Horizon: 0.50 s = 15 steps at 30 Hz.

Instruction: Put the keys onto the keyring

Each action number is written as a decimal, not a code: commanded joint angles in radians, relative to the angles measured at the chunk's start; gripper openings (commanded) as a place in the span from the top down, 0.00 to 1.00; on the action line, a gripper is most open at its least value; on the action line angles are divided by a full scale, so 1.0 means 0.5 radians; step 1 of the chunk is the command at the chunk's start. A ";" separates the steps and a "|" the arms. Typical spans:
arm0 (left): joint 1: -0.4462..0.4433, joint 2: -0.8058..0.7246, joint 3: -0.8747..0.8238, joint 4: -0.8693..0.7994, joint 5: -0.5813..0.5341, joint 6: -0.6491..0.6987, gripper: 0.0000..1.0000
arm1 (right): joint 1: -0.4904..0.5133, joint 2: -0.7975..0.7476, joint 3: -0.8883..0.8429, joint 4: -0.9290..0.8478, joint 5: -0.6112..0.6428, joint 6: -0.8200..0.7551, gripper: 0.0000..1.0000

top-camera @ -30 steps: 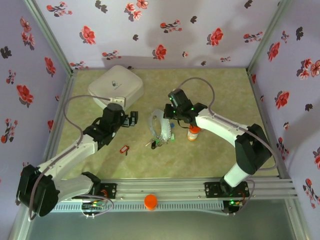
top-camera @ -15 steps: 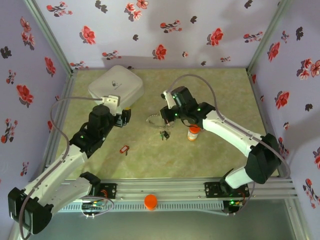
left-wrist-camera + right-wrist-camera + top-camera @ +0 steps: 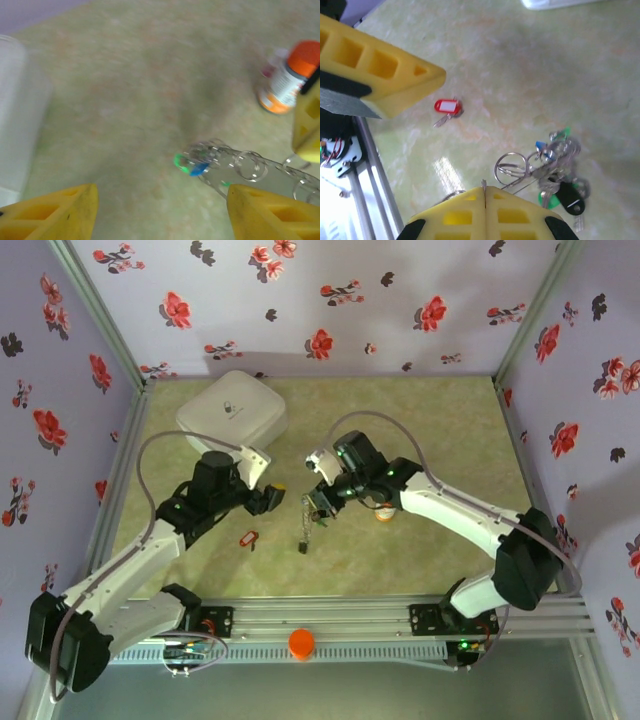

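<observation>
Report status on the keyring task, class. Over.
Right end effector shut on keyring, keys hanging off it. Left end effector open, empty. Red-tagged key loose on table. Pill bottle stands apart.

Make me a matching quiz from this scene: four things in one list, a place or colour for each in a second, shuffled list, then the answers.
Things:
1 keyring
2 red-tagged key
3 pill bottle
4 white box

Descriptions:
A far left corner of the table
B lying alone on the table
C pinched in the right gripper
D capped in orange

Pairs: 1-C, 2-B, 3-D, 4-A
</observation>
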<state>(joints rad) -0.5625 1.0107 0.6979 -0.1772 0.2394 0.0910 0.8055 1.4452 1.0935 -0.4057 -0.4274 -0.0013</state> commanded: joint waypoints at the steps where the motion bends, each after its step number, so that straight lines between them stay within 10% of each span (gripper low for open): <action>1: 0.008 -0.011 -0.077 0.062 0.451 0.142 0.33 | 0.012 -0.148 -0.100 0.143 -0.137 -0.123 1.00; 15: -0.151 0.151 -0.153 0.243 0.948 0.454 0.61 | 0.036 -0.297 -0.250 0.250 -0.276 -0.364 1.00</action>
<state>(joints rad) -0.6273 1.0679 0.6079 -0.0753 0.6456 0.2516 0.8120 1.3163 0.9611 -0.3099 -0.5289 -0.1322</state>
